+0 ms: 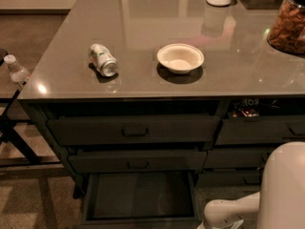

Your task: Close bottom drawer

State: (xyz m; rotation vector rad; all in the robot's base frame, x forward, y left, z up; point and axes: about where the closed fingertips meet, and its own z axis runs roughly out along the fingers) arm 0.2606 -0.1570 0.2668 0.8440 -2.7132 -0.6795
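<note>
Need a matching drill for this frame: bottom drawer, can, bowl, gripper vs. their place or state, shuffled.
1 bottom drawer
2 can
3 bowl
4 gripper

A lying on its side on the countertop
B low at the picture's bottom edge, right of the bottom drawer
C pulled out
D upright, right of the can

Pairs: 1-C, 2-A, 3-D, 4-B
</note>
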